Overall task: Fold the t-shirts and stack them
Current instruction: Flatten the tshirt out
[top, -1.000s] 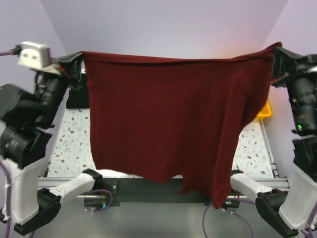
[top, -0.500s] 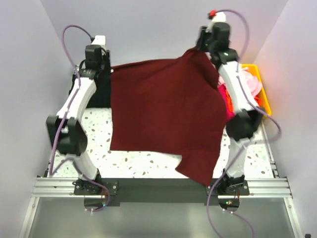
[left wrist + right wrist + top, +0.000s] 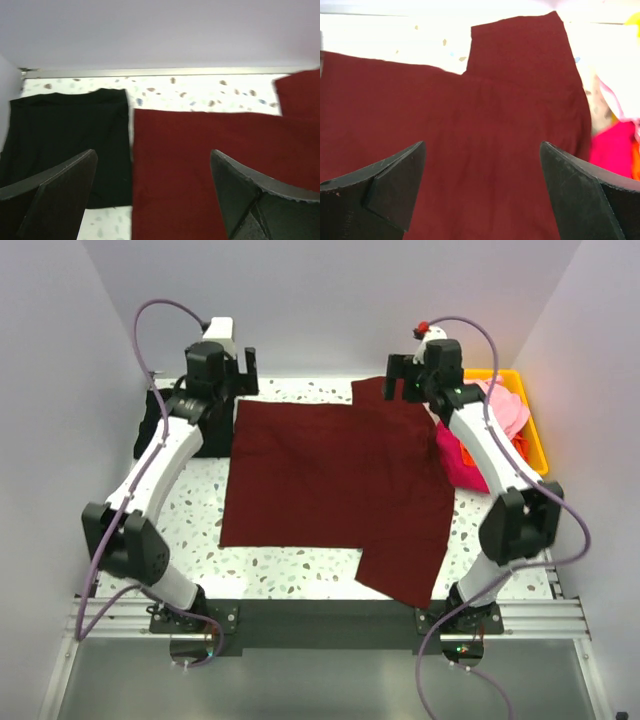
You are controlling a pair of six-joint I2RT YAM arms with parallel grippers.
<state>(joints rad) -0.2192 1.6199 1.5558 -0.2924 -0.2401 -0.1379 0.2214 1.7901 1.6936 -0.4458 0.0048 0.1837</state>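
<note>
Large dark maroon cloth t-shirt (image 3: 335, 485) lies flat, unfolded, under L gripper (image 3: 155, 200) & R gripper (image 3: 485, 195), both w/ fingers apart, empty; folded black cloth t-shirt (image 3: 65, 135) left of L fingers looks done; pink/magenta cloth shirts (image 3: 490, 430) right of R fingers unfolded, so prob. early.

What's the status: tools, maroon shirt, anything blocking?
Left tool and right tool open, empty. Maroon t-shirt flat on table, unfolded, near sleeve over front edge. Black t-shirt beside its left edge; magenta t-shirt at its right.
</note>
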